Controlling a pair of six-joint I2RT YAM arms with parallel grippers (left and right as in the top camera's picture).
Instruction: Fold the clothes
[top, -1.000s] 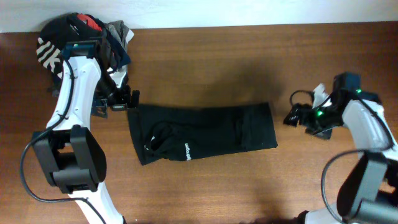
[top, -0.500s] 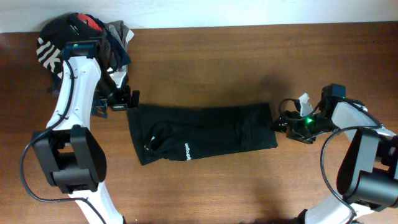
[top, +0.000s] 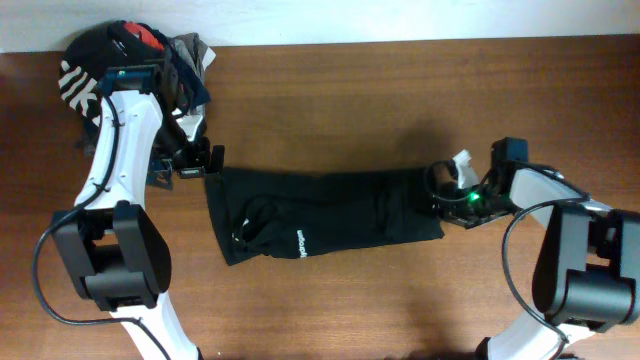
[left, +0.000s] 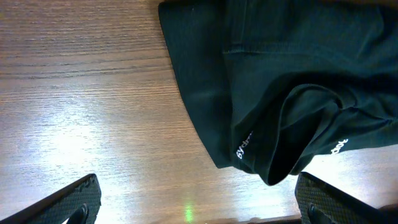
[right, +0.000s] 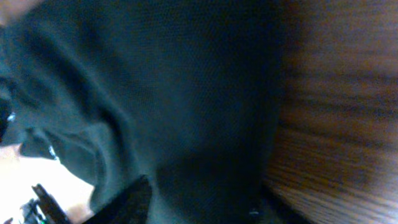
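Across the middle of the wooden table (top: 330, 90), lying flat and lengthwise: black leggings (top: 320, 215), white lettering upward. Just beside their upper left corner, left gripper (top: 203, 160), fingers spread wide over bare wood. At their right edge, right gripper (top: 441, 197), fingers parted over cloth.

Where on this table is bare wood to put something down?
Free: the strip below the black leggings, and the wood above them, rightward. Crowded: the clothes pile top left, and both leggings ends, at the left gripper and right gripper.
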